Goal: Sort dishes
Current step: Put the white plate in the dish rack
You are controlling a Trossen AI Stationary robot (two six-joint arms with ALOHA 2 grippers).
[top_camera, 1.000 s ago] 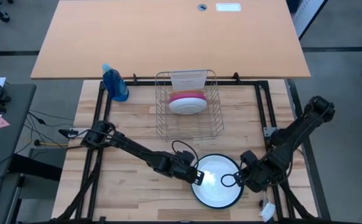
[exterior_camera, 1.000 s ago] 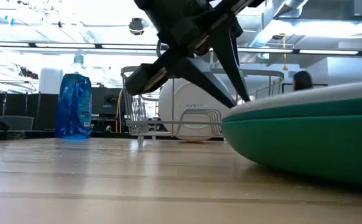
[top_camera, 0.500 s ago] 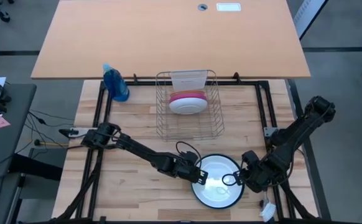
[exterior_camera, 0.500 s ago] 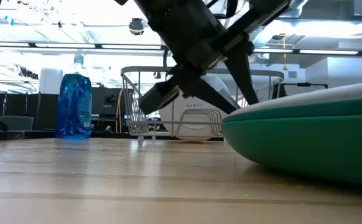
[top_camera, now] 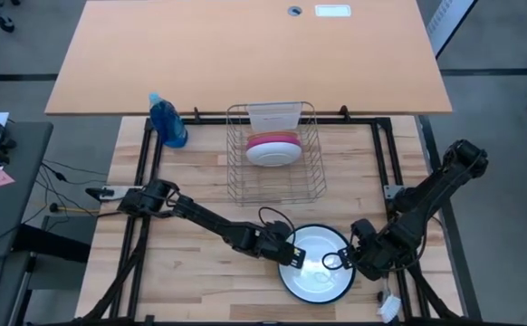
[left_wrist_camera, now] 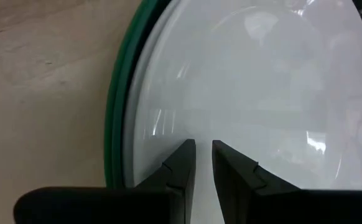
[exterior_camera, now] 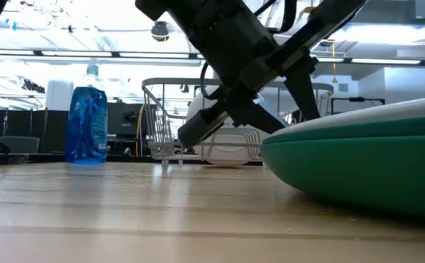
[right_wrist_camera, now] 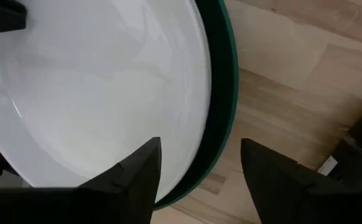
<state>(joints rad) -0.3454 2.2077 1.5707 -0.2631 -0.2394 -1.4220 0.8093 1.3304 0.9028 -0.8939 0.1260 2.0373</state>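
Observation:
A white plate [top_camera: 318,255] lies on a dark green plate [exterior_camera: 358,168] near the table's front edge, right of centre. My left gripper [left_wrist_camera: 204,144] slants down from the table's left to just inside the white plate's left rim [left_wrist_camera: 137,124]; only a slit shows between its fingers. My right gripper [right_wrist_camera: 199,149] is open at the stack's right side, one finger over the white plate [right_wrist_camera: 94,81], the other outside the green rim [right_wrist_camera: 221,93]. A pink plate [top_camera: 273,139] and another white plate [top_camera: 271,156] stand on edge in the wire rack [top_camera: 275,188]. My left gripper has its fingertips [left_wrist_camera: 182,152] low over the white plate's surface just inside its left rim, slanting down from the table's left. Whether they touch the plate I cannot tell.
The wire rack stands at the table's far middle, a blue dish-soap bottle [top_camera: 168,122] at the far left. A second, orange tabletop [top_camera: 245,45] lies behind. Bare wood shows left of the plates [top_camera: 182,272].
My left gripper has sunk lower and edged toward the table's right, to the white plate's left rim. The plates and my right gripper have kept still.

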